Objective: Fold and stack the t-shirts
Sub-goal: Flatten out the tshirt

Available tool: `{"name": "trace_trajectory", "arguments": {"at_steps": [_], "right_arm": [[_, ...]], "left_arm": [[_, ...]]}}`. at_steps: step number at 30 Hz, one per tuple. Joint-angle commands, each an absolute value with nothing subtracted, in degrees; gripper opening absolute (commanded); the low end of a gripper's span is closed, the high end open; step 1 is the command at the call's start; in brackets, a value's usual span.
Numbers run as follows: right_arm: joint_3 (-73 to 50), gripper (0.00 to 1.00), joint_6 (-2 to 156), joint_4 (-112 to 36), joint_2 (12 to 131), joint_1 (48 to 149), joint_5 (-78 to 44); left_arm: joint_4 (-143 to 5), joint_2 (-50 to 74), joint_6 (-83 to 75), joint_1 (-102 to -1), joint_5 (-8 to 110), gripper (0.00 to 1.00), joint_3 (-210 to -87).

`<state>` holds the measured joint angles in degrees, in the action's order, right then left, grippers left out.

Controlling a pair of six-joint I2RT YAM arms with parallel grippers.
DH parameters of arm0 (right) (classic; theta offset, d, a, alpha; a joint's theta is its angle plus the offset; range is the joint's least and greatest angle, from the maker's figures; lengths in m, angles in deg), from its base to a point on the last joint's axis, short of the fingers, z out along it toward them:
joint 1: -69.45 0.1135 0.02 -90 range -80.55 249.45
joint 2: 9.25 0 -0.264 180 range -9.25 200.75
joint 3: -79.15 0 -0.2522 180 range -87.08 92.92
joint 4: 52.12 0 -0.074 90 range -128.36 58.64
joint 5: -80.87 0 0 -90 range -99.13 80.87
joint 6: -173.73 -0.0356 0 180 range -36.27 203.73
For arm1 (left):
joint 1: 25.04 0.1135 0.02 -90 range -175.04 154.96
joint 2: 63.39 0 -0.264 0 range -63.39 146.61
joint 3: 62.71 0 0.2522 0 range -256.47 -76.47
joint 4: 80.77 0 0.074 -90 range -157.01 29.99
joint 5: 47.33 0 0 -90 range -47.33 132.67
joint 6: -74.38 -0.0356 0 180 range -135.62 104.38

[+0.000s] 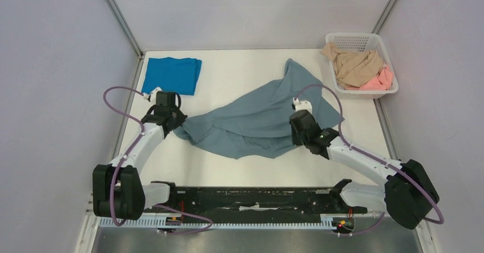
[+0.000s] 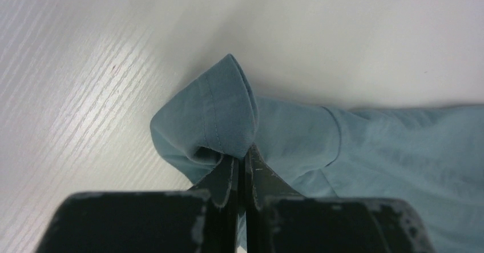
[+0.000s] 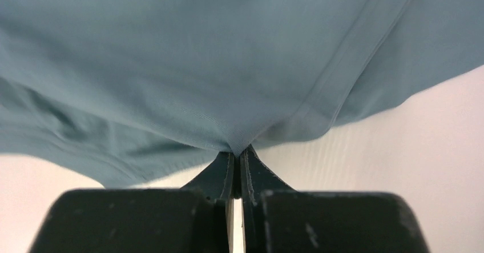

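While both tools were clamped on it, the grey-blue shirt point(image 1: 257, 121) lay crumpled across the middle of the worktop point(image 1: 240, 64), at the centre of the overhead frame. The left tool point(image 2: 246, 160) had its fingers pressed together on a hemmed, folded-over corner at the shirt's left end. The right tool point(image 3: 236, 153) pinched a thin pucker of cloth on the shirt's right side, with a seam running up and to the right just beside the grip. The cloth looked light, limp and easily wrinkled, so it would likely sag and bunch wherever it was not held. Hems and corners seemed the surest places to take hold, since a pinch in the middle of a panel might slip or catch only one layer. The shirt's long axis ran from the lower left toward the upper right of the overhead frame, ending in a peak aimed at the upper right. A folded bright blue shirt point(image 1: 171, 75) sat flat at the upper left, well apart, and a tan shirt point(image 1: 354, 67) and a pink shirt point(image 1: 381, 80) were heaped in a white basket point(image 1: 357, 37) at the upper right.
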<state>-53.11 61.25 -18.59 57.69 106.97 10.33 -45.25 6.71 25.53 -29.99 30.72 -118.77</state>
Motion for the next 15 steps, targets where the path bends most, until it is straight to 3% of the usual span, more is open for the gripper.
{"name": "trace_trajectory", "arguments": {"at_steps": [1,9,15], "right_arm": [[-39.4,0.0,65.19,-20.42,59.86,102.34,17.1],[-22.3,0.0,74.07,-20.44,57.41,95.46,18.11],[-19.75,0.0,76.96,-20.07,46.34,95.45,12.77]], "left_arm": [[-44.11,6.24,26.83,-29.79,28.27,0.02,-127.85],[-38.3,1.48,25.88,-29.79,26.03,0.02,-144.44],[-36.71,-9.69,25.21,-29.79,26.85,0.02,-149.84]]}}
